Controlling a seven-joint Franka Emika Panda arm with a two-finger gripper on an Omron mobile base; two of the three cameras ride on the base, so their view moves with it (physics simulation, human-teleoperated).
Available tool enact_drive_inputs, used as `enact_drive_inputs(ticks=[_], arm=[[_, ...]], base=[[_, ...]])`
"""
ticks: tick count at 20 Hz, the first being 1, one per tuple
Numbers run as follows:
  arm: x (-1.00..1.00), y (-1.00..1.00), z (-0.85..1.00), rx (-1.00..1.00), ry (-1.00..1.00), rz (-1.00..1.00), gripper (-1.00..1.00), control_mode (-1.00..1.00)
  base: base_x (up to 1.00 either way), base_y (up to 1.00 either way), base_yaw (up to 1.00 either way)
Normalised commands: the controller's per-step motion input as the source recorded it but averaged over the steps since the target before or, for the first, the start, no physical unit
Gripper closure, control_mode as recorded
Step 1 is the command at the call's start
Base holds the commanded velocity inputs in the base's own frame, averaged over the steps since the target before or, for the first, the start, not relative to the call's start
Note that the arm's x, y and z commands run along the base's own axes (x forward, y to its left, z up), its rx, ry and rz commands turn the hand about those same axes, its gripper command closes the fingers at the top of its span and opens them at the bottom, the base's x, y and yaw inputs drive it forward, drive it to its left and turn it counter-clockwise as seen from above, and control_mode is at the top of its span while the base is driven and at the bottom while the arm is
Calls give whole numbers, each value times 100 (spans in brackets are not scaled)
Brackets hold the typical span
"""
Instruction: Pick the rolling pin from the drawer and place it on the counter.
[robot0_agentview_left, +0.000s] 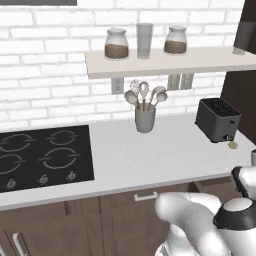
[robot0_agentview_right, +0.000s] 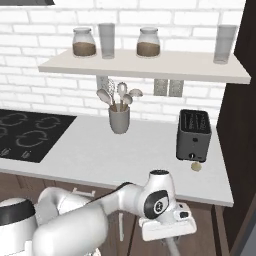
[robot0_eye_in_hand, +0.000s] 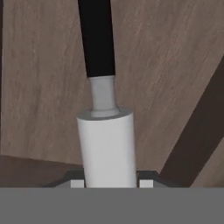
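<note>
The tool (robot0_eye_in_hand: 109, 183) is clenched on the white rolling pin (robot0_eye_in_hand: 107, 148), whose grey neck and black handle are seen against the brown wooden drawer (robot0_eye_in_hand: 43, 87). The pin is judged grasped but not yet placed on the pale bench (robot0_agentview_right: 130, 150). The fingertips are seen on either side of the pin.

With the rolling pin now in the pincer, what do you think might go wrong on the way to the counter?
1. The pincer grips the rolling pin near one end, so the long rest of it could swing or slip as it lifts.
2. The hand sits below the counter edge in the right base view, so the pin may knock that edge coming up.
3. The toaster stands nearby, limiting landing space.
</note>
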Motion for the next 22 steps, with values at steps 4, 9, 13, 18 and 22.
enact_drive_inputs(ticks=[4,9,13,18,22], arm=[[-21,51,100,-4,0,-16,100,-100],[2,72,90,-1,0,-14,100,-100],[32,67,81,-1,-3,-9,100,-100],[67,52,63,3,-9,0,100,-100],[100,55,39,9,-4,5,100,-100]], base=[[0,0,0],[0,0,0],[0,0,0],[0,0,0],[0,0,0]])
